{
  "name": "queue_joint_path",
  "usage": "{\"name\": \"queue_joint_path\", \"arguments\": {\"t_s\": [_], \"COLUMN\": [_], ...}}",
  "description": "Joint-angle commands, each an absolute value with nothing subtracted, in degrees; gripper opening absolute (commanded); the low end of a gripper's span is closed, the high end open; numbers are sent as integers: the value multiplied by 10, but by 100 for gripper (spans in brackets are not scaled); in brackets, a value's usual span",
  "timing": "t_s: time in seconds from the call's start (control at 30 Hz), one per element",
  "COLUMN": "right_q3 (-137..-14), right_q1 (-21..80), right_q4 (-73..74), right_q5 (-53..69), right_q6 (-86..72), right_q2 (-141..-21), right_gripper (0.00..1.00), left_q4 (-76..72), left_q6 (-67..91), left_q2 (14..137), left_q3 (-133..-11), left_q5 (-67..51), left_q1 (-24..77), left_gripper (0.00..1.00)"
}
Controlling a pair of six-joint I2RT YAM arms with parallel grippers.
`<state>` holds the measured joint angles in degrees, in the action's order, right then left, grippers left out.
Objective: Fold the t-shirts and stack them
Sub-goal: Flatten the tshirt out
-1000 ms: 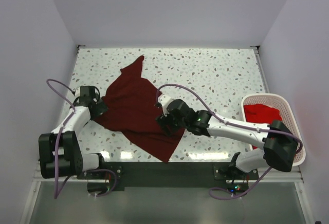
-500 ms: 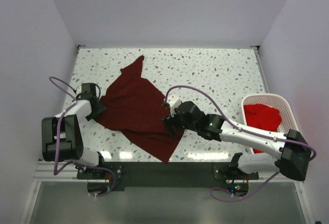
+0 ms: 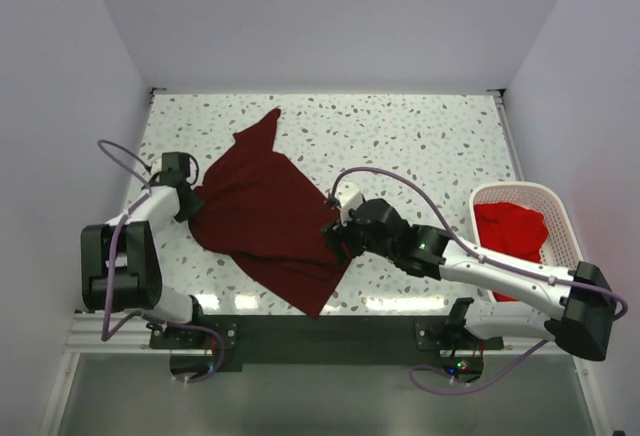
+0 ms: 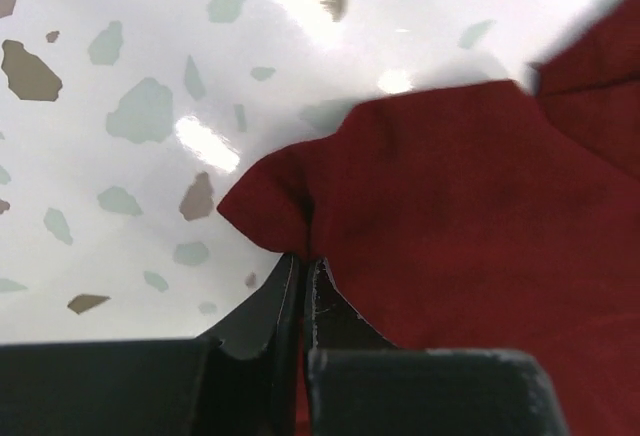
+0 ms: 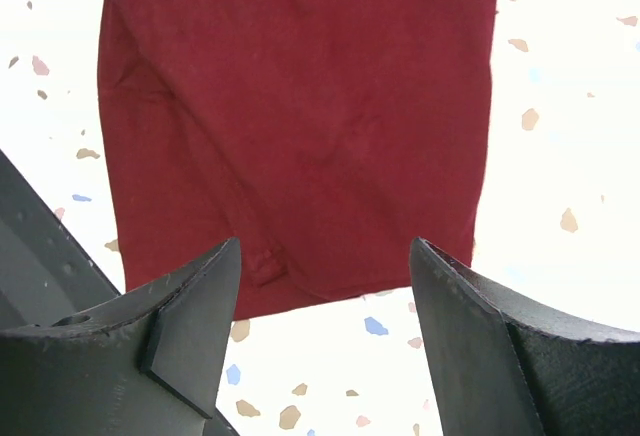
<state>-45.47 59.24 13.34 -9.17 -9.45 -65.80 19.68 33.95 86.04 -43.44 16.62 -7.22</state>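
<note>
Left gripper now pinching t-shirt — low, right gripper hovering (spread)

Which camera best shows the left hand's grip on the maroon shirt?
Left wrist: the left hand is shut on a fold at the edge of the maroon shirt. Top external shows it small; right wrist shows only cloth.

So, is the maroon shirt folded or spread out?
Spread out: the maroon t-shirt lies mostly flat and skewed, one edge pinched by the left end effector.
</note>
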Motion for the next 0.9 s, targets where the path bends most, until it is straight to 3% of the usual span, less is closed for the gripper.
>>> {"name": "queue_joint_path", "arguments": {"t_s": [0.0, 0.23, 0.37, 0.6, 0.73, 0.8, 0.83, 0.87], "right_q3": [-453, -456, -458, -435, -439, -444, -446, -446], "right_q1": [592, 592, 592, 592, 592, 592, 592, 592], "right_q4": [139, 206, 245, 269, 279, 279, 279, 278], "right_q5": [-135, -188, -194, -249, -247, -243, -238, -235], "right_q6": [-109, -136, -153, -188, -191, -194, -196, -198], "right_q2": [-628, -550, -480, -375, -374, -394, -403, -412], "right_gripper": [72, 72, 75, 80, 80, 80, 80, 80], "left_q4": [251, 273, 227, 159, 110, 75, 70, 69], "left_q6": [369, 421, 425, 371, 350, 343, 334, 312], "left_q2": [798, 851, 951, 1142, 1201, 1203, 1199, 1184], "left_q3": [-529, -763, -892, -1167, -1250, -1249, -1245, -1230], "left_q5": [186, 186, 153, 63, 5, -24, -24, -11], "left_q1": [-11, 183, 301, 410, 428, 429, 429, 428], "left_gripper": [0, 0, 0, 0, 12, 25, 33, 52]}}
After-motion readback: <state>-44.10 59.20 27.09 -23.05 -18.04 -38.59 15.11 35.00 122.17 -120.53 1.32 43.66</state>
